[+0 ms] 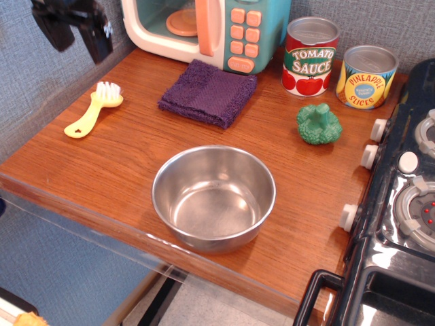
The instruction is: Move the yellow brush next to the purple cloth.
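Note:
The yellow brush lies flat on the wooden counter at the far left, white bristles at its upper end, handle with a small cut-out pointing to the lower left. The purple cloth lies folded to its right, in front of the toy microwave, with a stretch of bare wood between the two. My gripper hangs well above the brush at the top left corner. Its black fingers stand apart and open, with nothing between them.
A steel bowl sits near the counter's front edge. A toy microwave stands at the back, with a tomato sauce can and pineapple can to its right. A green broccoli toy and a toy stove are on the right.

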`<state>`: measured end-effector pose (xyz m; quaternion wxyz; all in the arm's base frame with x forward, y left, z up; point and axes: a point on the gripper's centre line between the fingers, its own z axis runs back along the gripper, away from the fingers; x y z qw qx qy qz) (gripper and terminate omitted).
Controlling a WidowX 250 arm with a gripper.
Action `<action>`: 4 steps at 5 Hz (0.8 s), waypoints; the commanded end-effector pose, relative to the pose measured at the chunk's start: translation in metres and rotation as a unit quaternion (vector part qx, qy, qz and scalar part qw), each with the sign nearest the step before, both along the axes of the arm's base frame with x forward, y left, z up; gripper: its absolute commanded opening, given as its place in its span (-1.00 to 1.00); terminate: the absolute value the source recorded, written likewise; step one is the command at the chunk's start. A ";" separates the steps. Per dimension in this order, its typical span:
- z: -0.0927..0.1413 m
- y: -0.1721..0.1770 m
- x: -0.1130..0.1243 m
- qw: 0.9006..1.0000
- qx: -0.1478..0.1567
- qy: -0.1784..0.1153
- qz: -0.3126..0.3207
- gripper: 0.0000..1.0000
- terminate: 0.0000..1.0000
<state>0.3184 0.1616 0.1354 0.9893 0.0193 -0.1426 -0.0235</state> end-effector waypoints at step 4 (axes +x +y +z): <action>-0.003 -0.025 -0.022 0.999 0.010 0.045 -0.016 1.00 1.00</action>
